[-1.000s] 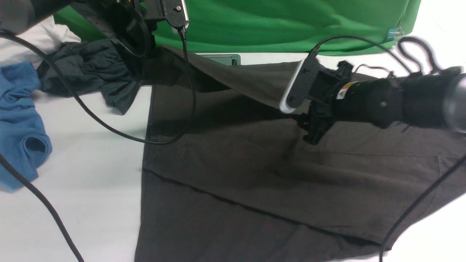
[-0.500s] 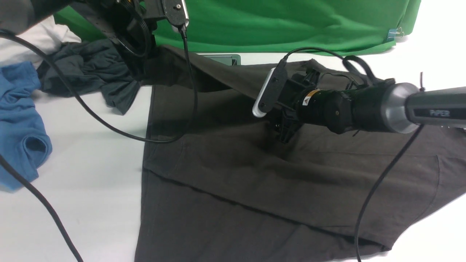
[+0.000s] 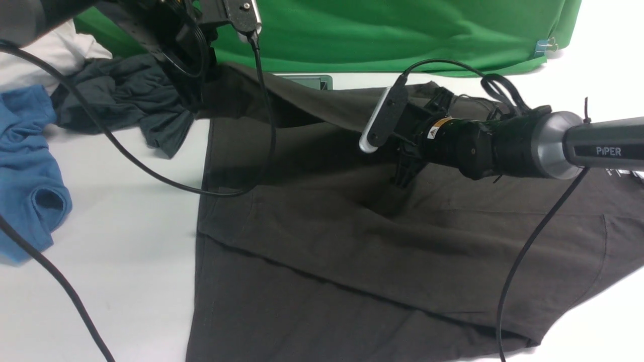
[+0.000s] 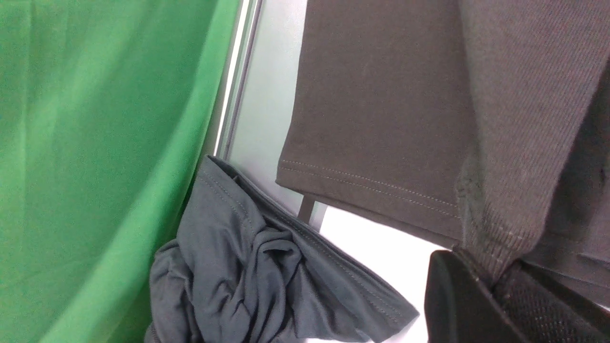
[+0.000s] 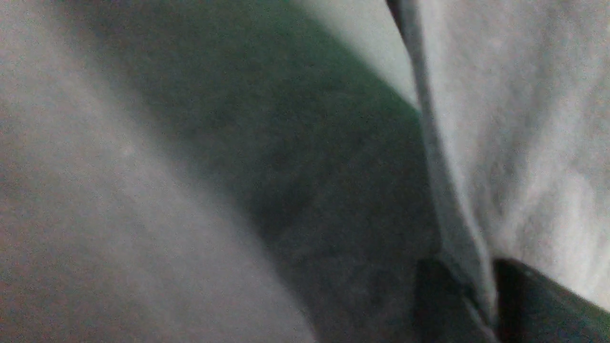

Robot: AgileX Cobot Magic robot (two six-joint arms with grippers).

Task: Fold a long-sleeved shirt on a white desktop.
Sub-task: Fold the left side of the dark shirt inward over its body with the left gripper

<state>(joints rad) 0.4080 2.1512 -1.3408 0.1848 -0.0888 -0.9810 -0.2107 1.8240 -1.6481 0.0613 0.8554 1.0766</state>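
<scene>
Since the dark brownish-black cotton long-sleeved shirt (image 3: pixel 322 261) is spread on the smooth white desktop (image 3: pixel 126 241) under the fingers (image 5: pixel 538 305), the fold (image 5: pixel 448 200) the right gripper (image 5: pixel 469 290) is closing on should be carried slowly, held taut against the ribbed cuff (image 4: pixel 524 119) clamped by the left gripper (image 4: pixel 495 281) beyond. "PIPER" is read on the grey arm link (image 3: pixel 608 151).

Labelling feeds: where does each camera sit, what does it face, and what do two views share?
Front view: between the arms, facing forward over long-sleeved shirt and white desktop; left arm and right arm show.
Left wrist view: on that wrist, facing left gripper shut on the cuff.
Right wrist view: on that wrist, blurred close-up; right gripper is closing on shirt fabric.
Shared: front and left wrist both show grey garment, green backdrop.
</scene>
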